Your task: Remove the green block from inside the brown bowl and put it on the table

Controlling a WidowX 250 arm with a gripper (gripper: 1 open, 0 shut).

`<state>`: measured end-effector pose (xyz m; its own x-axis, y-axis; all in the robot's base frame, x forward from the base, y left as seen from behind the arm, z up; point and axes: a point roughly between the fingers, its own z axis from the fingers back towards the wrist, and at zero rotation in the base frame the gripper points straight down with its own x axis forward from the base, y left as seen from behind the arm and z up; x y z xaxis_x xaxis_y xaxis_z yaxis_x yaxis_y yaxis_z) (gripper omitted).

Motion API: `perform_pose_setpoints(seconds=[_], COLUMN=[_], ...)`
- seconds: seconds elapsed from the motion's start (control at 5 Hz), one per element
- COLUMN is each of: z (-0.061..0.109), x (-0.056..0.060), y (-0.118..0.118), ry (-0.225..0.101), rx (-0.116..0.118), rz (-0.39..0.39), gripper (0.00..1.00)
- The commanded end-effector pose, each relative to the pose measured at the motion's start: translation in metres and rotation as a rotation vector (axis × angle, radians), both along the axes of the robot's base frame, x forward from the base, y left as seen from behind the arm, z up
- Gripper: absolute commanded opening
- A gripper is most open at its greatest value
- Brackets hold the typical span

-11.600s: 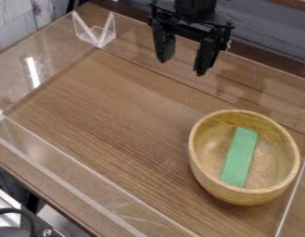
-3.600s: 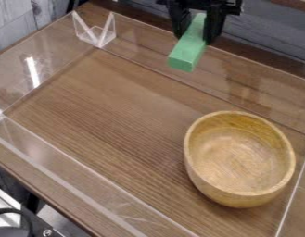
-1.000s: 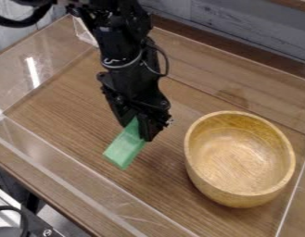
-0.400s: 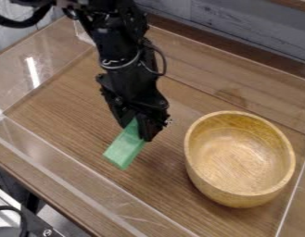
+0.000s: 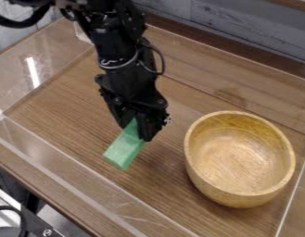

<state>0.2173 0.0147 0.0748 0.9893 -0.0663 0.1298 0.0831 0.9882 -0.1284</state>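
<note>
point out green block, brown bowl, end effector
green block point(image 5: 121, 149): camera view, lower half of the bar.
brown bowl point(image 5: 240, 197): camera view, near rim.
end effector point(image 5: 141, 128): camera view, between fingertips, at block's top.

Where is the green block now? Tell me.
The block is left of the bowl, tilted, its lower end at the table, its upper end in the claw.

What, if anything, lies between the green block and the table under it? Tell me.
Nothing visible. The green block hangs tilted in the gripper, its lower end at or just above bare table, left of the bowl.
</note>
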Motion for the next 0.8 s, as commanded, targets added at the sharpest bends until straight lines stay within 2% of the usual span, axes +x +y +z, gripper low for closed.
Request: perform_pose_setpoints(seconds=[0.0,0.6], z=[0.0077,0.0080], x=[0.0064,0.0119], y=[0.0034,0.0078], ry=[-0.032,-0.034], rx=[-0.002,-0.013], rz=[0.013,0.028], gripper=[0.00,0.00])
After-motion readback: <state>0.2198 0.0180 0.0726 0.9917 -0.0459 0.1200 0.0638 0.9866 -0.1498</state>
